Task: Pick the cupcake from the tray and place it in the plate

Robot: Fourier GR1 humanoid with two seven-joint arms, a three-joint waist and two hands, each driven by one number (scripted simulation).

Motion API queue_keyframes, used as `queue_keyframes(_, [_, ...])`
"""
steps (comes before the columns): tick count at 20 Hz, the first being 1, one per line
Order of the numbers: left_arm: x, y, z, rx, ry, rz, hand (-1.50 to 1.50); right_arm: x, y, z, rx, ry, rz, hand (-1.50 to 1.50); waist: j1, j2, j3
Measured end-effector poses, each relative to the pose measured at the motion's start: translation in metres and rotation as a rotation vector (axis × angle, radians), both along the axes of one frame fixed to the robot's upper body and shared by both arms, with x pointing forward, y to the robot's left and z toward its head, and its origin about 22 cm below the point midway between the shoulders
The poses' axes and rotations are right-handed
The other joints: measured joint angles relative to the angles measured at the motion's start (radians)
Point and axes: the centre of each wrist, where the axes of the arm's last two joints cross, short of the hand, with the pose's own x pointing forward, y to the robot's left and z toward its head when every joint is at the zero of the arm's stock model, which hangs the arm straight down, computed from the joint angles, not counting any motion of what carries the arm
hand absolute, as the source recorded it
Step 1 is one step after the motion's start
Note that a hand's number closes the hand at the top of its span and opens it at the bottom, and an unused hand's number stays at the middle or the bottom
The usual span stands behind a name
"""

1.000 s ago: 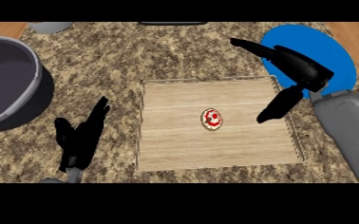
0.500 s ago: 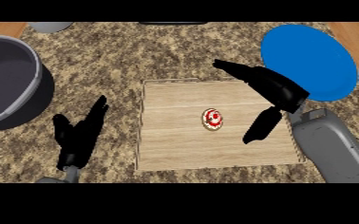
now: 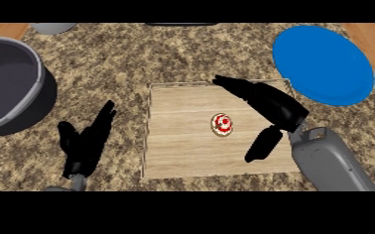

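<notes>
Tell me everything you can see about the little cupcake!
The cupcake is small and round, seen from straight above. Its top looks white with red swirls, and a pale tan edge runs round it. It sits near the middle of the light wooden tray, resting on the boards. Nothing holds it. The right hand hangs open beside it on its right, fingers stretched past it and thumb pointing down below it, with no visible contact.

You're looking at an evenly lit scene, bright and flat, with no glare on the counter [image 3: 147, 54] or on the blue plate [image 3: 322, 64] beyond the right hand [image 3: 271, 104]. Below the fingers of that hand you'll find no distinct cast shadow on the wooden tray [image 3: 183, 153]. The grey pot [image 3: 18, 89] beyond the left hand [image 3: 84, 141] shades smoothly darker toward its outer wall.
</notes>
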Motion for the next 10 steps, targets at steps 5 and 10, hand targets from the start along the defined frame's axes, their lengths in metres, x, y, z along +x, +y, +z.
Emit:
queue_keyframes(5, [0.000, -0.001, 0.002, 0.003, -0.001, 0.006, 0.00, 0.005, 0.005, -0.007, -0.070, -0.025, -0.030, -1.50, 0.003, 0.000, 0.000])
queue_keyframes(10, [0.000, 0.002, 0.001, -0.002, 0.001, 0.001, 0.00, 0.007, 0.018, -0.019, -0.102, -0.034, -0.044, -1.50, 0.003, 0.001, 0.000])
